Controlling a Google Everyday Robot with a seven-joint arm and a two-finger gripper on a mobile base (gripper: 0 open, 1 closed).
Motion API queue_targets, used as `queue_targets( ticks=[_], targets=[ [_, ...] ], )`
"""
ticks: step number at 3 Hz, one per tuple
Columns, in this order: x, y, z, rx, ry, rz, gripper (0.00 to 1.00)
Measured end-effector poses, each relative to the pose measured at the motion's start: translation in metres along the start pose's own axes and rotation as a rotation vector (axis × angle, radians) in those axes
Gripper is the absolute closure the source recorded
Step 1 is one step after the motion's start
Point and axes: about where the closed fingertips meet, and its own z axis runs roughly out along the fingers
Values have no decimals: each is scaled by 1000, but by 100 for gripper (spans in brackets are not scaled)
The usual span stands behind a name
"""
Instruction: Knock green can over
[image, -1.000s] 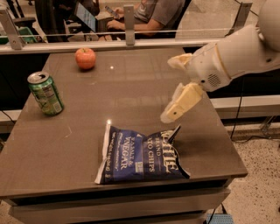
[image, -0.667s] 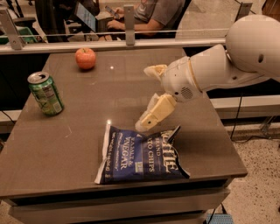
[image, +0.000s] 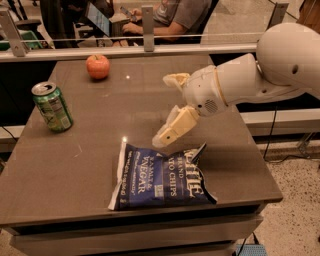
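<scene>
The green can (image: 52, 106) stands upright near the left edge of the grey table (image: 100, 145); it has a silver top and white-and-yellow label marks. My gripper (image: 162, 110) hangs over the middle of the table, well to the right of the can and apart from it. It is open and empty, with one cream finger up at the back and the other (image: 172, 129) angled down towards the table, just above the chip bag's top edge.
A red-orange apple (image: 97, 66) sits at the back of the table. A blue salt-and-vinegar chip bag (image: 160, 177) lies flat at the front, below the gripper. A glass partition (image: 145, 30) with people behind it runs along the back.
My arm and gripper have moved left across the table, towards the can's side. The can, apple and chip bag have not moved.
</scene>
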Motion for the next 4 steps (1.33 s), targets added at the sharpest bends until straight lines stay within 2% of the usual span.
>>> queue_targets(
  ticks=[1, 2, 4],
  targets=[
    [-10, -16, 36, -17, -89, -4, 0],
    [-22, -27, 87, -47, -161, -12, 0],
    [-59, -31, 190, -101, -294, 31, 0]
  ],
)
